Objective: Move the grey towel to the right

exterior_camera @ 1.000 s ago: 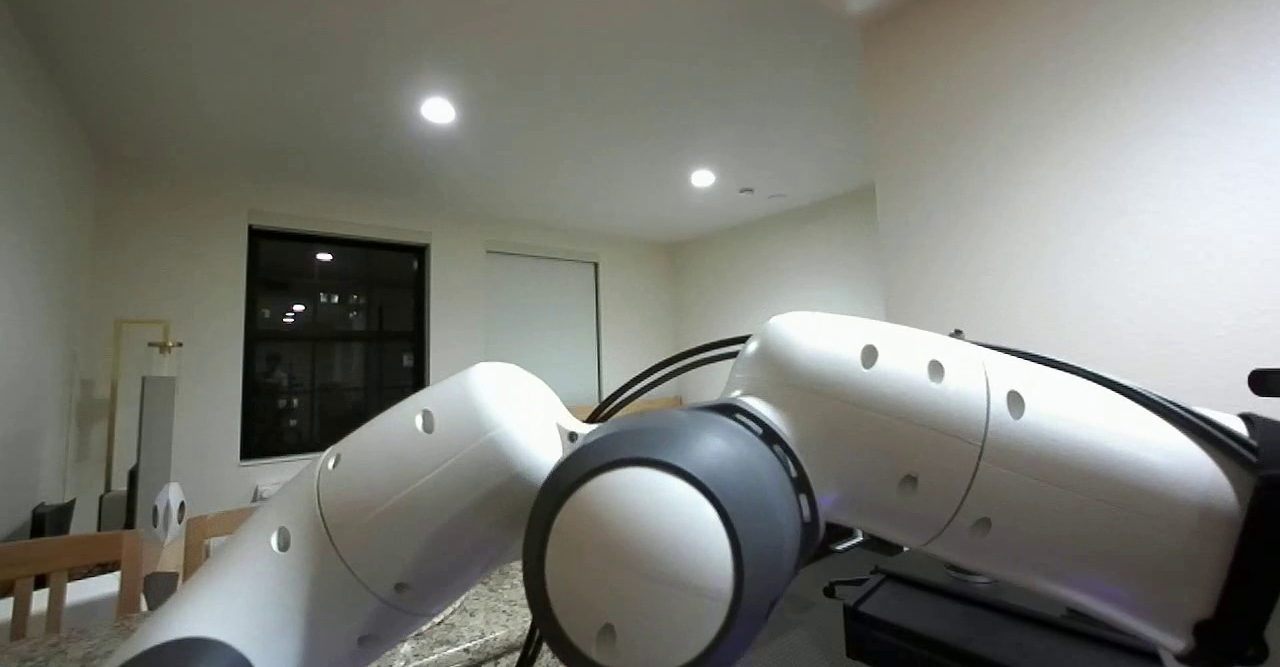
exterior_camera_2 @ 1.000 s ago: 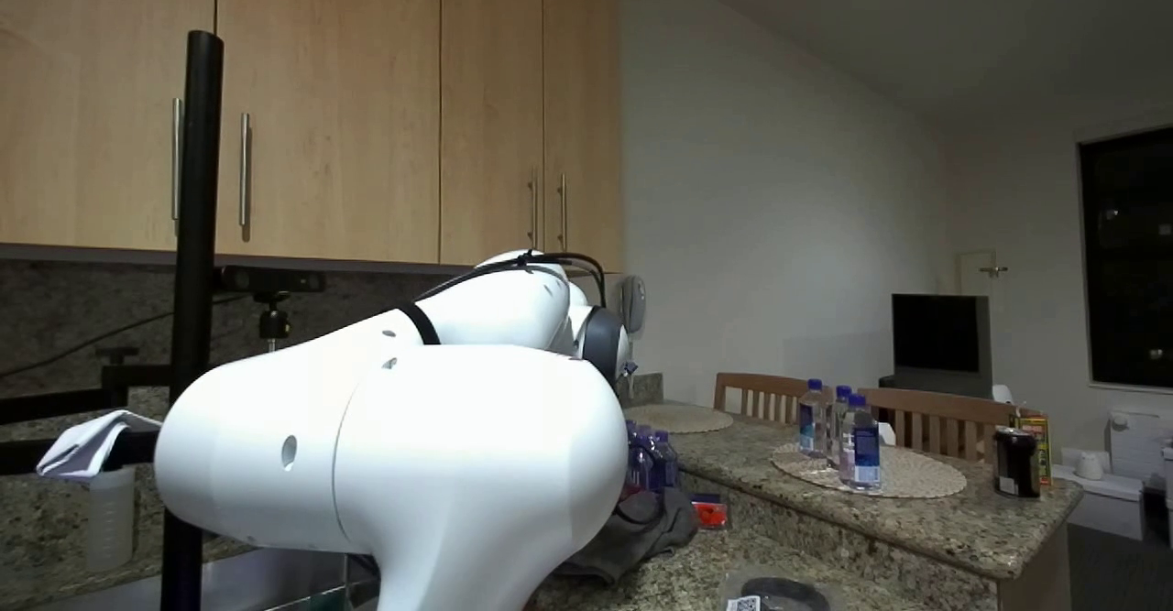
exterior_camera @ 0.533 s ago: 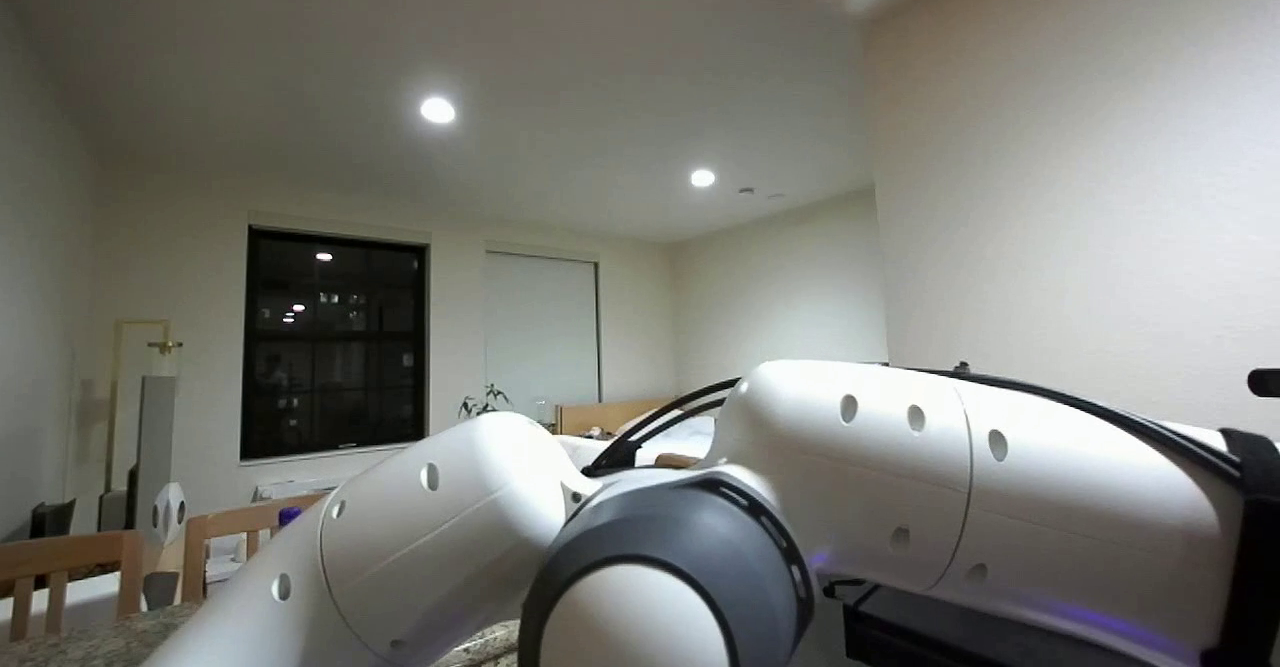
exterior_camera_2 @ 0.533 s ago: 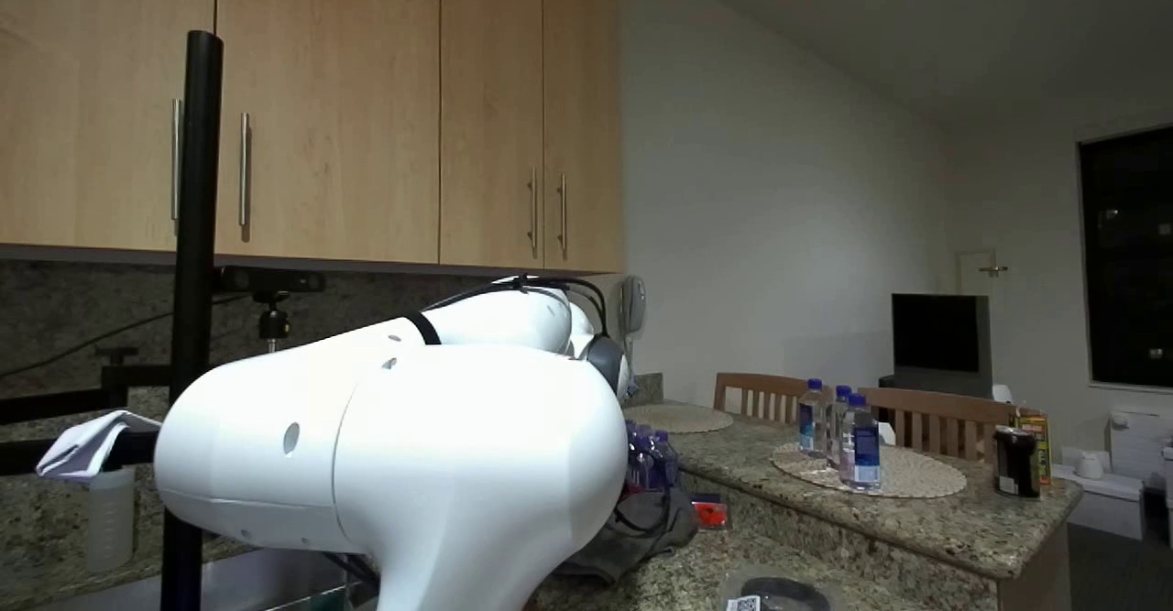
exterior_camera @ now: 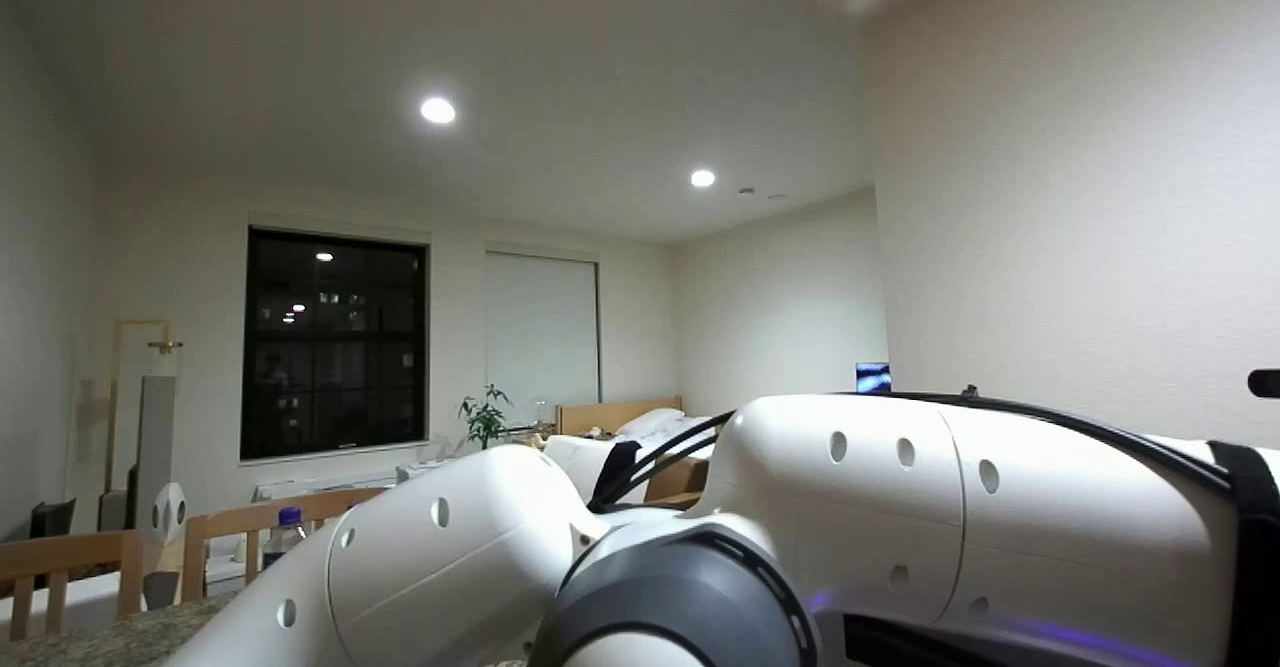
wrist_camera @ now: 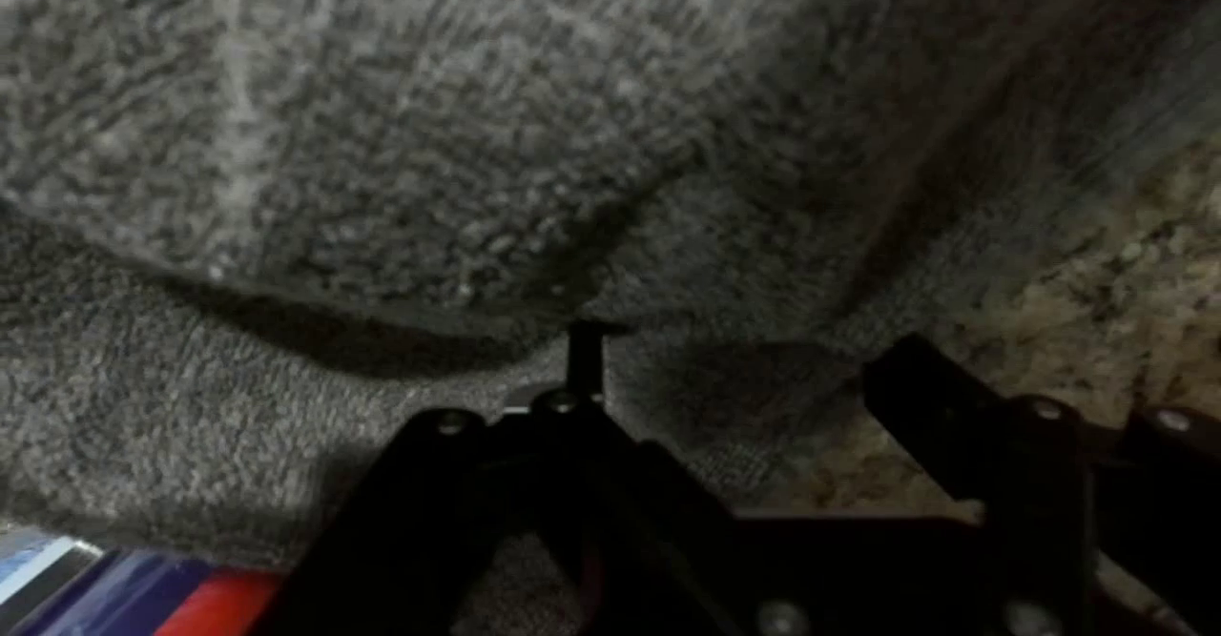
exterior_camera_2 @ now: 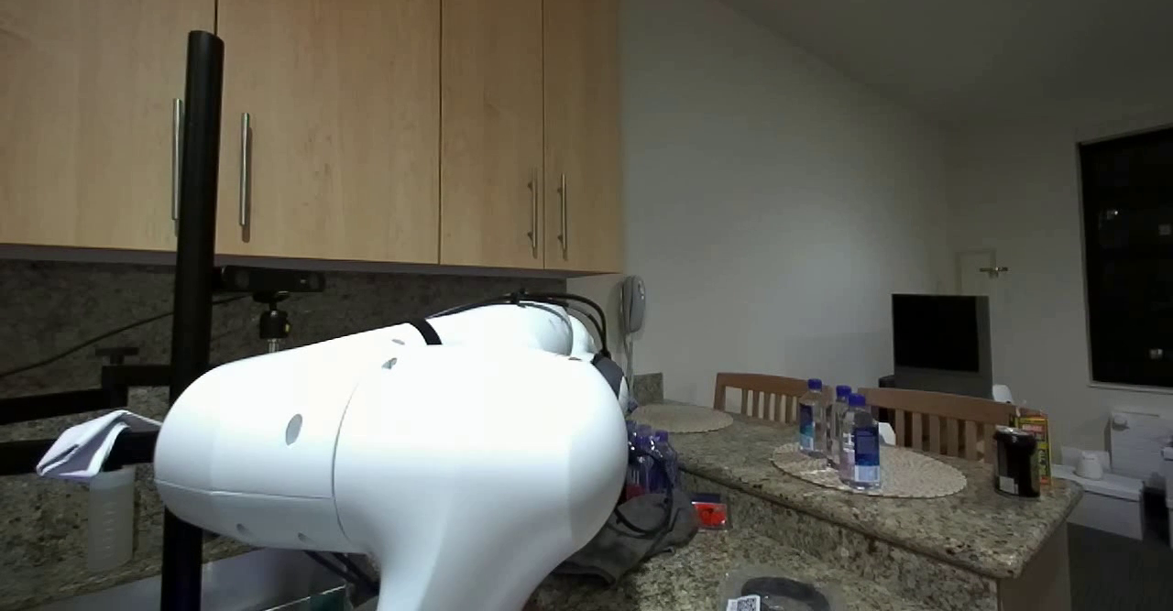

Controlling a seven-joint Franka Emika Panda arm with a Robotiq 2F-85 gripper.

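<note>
Gripper (wrist_camera: 746,358): I had my two fingers (wrist_camera: 586,359) spread, tips well apart; only the wrist view showed me them.
Grey towel (wrist_camera: 382,121): it lay right beyond my fingertips, filling most of the gap between them, one thick fold swelling ahead; whether a tip touched it, I could not tell.
Granite counter (wrist_camera: 1097,302): speckled brown stone showed past the towel's edge beside one of my fingertips.
Glossy thing (wrist_camera: 181,598): blue and red, it peeped out at the towel's other edge, on my opposite finger's side, too cut off to name.
Arm (exterior_camera_2: 476,464): in an exterior view my white links stretched broadly in front of the counter, hiding my gripper and part of the towel; in an exterior view they humped up on either side of a grey-ringed joint (exterior_camera: 690,587).
Capped bottles (exterior_camera_2: 662,464): a cluster stood just beyond the towel, partly behind my arm.
Cupboards (exterior_camera_2: 339,116): pale wood, they hung higher than my gripper, above the arm.
Raised ledge (exterior_camera_2: 962,524): farther out from my gripper, also granite, it carried a woven mat (exterior_camera_2: 921,475) with three bottles (exterior_camera_2: 861,446) on it, and a dark can (exterior_camera_2: 1017,464) near the end.
Chairs (exterior_camera_2: 935,400): wooden, they stood past the ledge in both exterior views.
Back of the room: farthest from my gripper were a dark window (exterior_camera: 335,347), a leafy plant (exterior_camera: 485,417) and a white-covered bed (exterior_camera: 655,422), with round lights (exterior_camera: 438,110) glowing overhead.
</note>
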